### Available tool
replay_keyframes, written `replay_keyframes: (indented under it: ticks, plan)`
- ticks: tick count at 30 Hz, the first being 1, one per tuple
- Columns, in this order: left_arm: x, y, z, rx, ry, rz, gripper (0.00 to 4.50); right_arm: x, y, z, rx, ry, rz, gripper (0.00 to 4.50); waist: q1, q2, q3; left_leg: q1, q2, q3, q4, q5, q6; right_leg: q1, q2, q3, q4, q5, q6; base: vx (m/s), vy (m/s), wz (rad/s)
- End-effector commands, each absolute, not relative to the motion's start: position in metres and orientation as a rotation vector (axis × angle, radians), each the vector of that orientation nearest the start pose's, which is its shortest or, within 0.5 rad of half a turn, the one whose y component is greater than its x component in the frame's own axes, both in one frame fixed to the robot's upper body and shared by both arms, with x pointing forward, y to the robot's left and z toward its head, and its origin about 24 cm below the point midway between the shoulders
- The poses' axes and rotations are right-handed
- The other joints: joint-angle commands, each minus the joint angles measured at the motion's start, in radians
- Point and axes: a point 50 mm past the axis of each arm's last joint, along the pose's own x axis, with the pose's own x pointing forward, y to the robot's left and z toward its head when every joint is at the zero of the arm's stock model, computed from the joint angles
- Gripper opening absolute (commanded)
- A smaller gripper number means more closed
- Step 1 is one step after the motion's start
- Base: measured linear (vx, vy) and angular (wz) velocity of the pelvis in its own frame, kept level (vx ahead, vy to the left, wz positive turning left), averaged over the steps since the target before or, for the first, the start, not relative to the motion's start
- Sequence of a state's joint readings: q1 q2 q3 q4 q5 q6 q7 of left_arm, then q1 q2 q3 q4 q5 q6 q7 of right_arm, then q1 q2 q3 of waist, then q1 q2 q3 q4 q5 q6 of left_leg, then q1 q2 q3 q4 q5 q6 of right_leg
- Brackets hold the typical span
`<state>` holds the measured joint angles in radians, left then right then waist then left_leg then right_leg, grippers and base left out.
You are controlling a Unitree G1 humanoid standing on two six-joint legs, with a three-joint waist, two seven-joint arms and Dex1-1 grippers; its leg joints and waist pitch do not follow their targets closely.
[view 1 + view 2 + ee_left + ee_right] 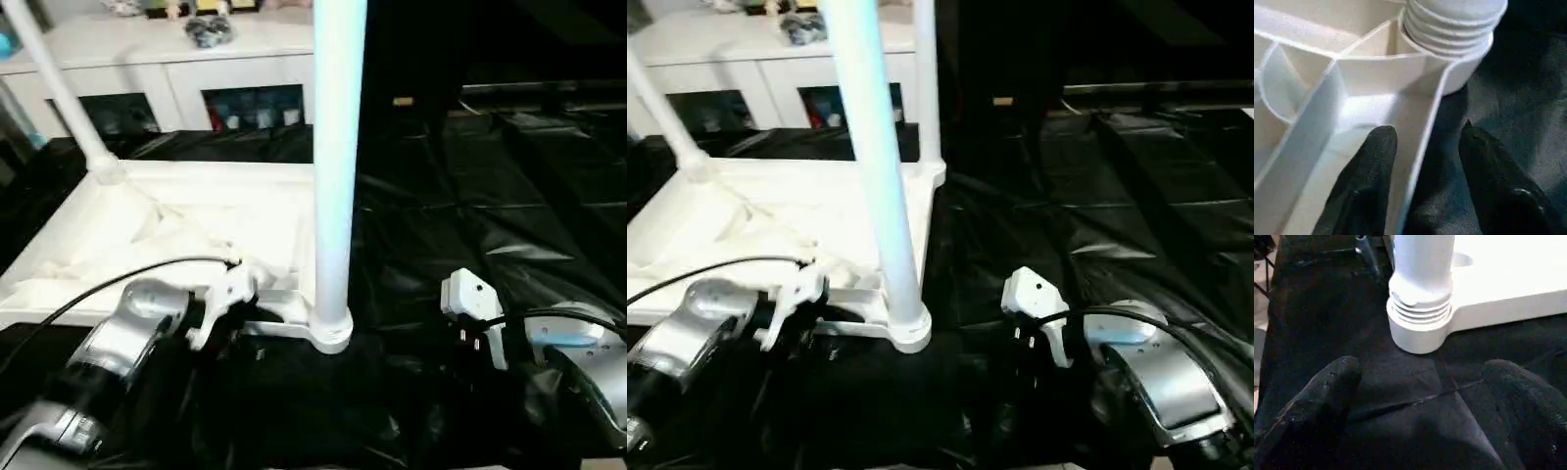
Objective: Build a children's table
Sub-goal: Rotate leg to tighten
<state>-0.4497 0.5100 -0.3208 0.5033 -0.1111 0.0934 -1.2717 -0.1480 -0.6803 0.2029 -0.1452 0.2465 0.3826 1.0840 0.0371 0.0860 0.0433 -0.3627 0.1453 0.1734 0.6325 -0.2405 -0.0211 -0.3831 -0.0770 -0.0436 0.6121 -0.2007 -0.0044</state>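
Note:
The white tabletop [196, 225] lies upside down on a black sheet, ribs up. One white leg [338, 147] stands upright in the near right corner socket [331, 331]. Another leg [54, 83] rises from the far left corner, and a further leg [926, 78] from the far right corner. My left gripper [1422, 134] is open and straddles the tabletop's near rim [1422, 127] just beside that socket, one finger [1371, 152] inside the ribs and the other on the sheet side. My right gripper [1425, 369] is open wide, low over the sheet, facing the socket [1420, 330] and apart from it.
A white cabinet [167, 59] with glass-fronted compartments stands behind the tabletop. The creased black sheet [490, 215] spreads to the right and toward me. A black cable [127, 279] runs over my left forearm.

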Motion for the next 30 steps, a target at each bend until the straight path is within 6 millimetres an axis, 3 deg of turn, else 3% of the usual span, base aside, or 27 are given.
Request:
replay_keyframes:
  ticks: [1, 3, 5, 8, 9, 14, 20, 21, 22, 29, 30]
  plan:
    - [0.2920, 0.1705, 0.0371, 0.342, 0.510, -1.357, 2.00, 0.2353, -0.1749, 0.0760, -0.323, 0.425, 1.256, 4.50, 0.003, -0.007, -0.051, 0.008, 0.084, -0.035, -0.096, -0.176, 0.043, 0.045, -0.083, 0.048, -0.067, -0.130, -0.293, 0.000, 0.000, 0.00]
    - [0.2935, 0.1691, 0.0382, 0.343, 0.500, -1.362, 1.96, 0.2347, -0.1745, 0.0756, -0.326, 0.426, 1.259, 4.50, 0.004, -0.005, -0.052, 0.009, 0.085, -0.034, -0.095, -0.168, 0.048, 0.044, -0.083, 0.048, -0.067, -0.128, -0.292, 0.000, 0.000, 0.00]
    - [0.2942, 0.1679, 0.0390, 0.344, 0.494, -1.371, 1.58, 0.2344, -0.1745, 0.0756, -0.327, 0.426, 1.260, 4.50, 0.006, -0.005, -0.052, 0.009, 0.085, -0.034, -0.095, -0.170, 0.049, 0.043, -0.083, 0.048, -0.068, -0.134, -0.291, 0.000, 0.000, 0.00]
    - [0.2951, 0.1677, 0.0387, 0.354, 0.497, -1.378, 1.56, 0.2348, -0.1746, 0.0753, -0.330, 0.425, 1.260, 4.50, 0.005, -0.004, -0.051, 0.007, 0.085, -0.034, -0.096, -0.168, 0.050, 0.043, -0.082, 0.047, -0.068, -0.134, -0.288, 0.000, 0.000, 0.00]
    - [0.2956, 0.1681, 0.0384, 0.368, 0.496, -1.383, 1.48, 0.2348, -0.1743, 0.0752, -0.332, 0.424, 1.260, 4.50, 0.007, 0.004, -0.051, 0.009, 0.086, -0.035, -0.096, -0.174, 0.046, 0.042, -0.084, 0.047, -0.068, -0.140, -0.289, 0.000, 0.000, 0.00]
    - [0.2976, 0.1678, 0.0403, 0.371, 0.476, -1.402, 0.94, 0.2347, -0.1739, 0.0740, -0.340, 0.424, 1.257, 4.50, 0.010, 0.001, -0.049, 0.009, 0.085, -0.032, -0.095, -0.180, 0.047, 0.040, -0.084, 0.048, -0.073, -0.185, -0.280, 0.000, 0.000, 0.00]
    - [0.2972, 0.1669, 0.0414, 0.391, 0.480, -1.433, 0.72, 0.2332, -0.1735, 0.0723, -0.344, 0.429, 1.259, 4.50, 0.017, 0.008, -0.053, 0.007, 0.089, -0.035, -0.098, -0.160, 0.046, 0.041, -0.084, 0.047, -0.067, -0.135, -0.279, 0.000, 0.000, 0.00]
    - [0.2970, 0.1666, 0.0416, 0.397, 0.476, -1.448, 0.71, 0.2325, -0.1731, 0.0720, -0.345, 0.430, 1.261, 4.50, 0.018, 0.013, -0.054, 0.008, 0.089, -0.035, -0.097, -0.158, 0.046, 0.040, -0.083, 0.046, -0.066, -0.124, -0.281, 0.000, 0.000, 0.00]
    - [0.2968, 0.1660, 0.0416, 0.398, 0.477, -1.457, 0.69, 0.2323, -0.1730, 0.0720, -0.345, 0.431, 1.261, 4.50, 0.019, 0.010, -0.054, 0.007, 0.088, -0.034, -0.096, -0.155, 0.051, 0.041, -0.084, 0.046, -0.065, -0.106, -0.286, 0.000, 0.000, 0.00]
    - [0.2963, 0.1619, 0.0415, 0.455, 0.501, -1.530, 0.58, 0.2319, -0.1724, 0.0705, -0.357, 0.430, 1.264, 4.50, 0.021, 0.013, -0.051, 0.005, 0.089, -0.034, -0.099, -0.166, 0.046, 0.043, -0.085, 0.047, -0.069, -0.141, -0.276, 0.000, 0.000, 0.00]
    - [0.2953, 0.1609, 0.0406, 0.457, 0.516, -1.535, 0.52, 0.2324, -0.1716, 0.0703, -0.357, 0.423, 1.261, 4.50, 0.020, 0.018, -0.053, 0.004, 0.090, -0.036, -0.098, -0.161, 0.044, 0.044, -0.087, 0.046, -0.066, -0.127, -0.279, 0.000, 0.000, 0.00]
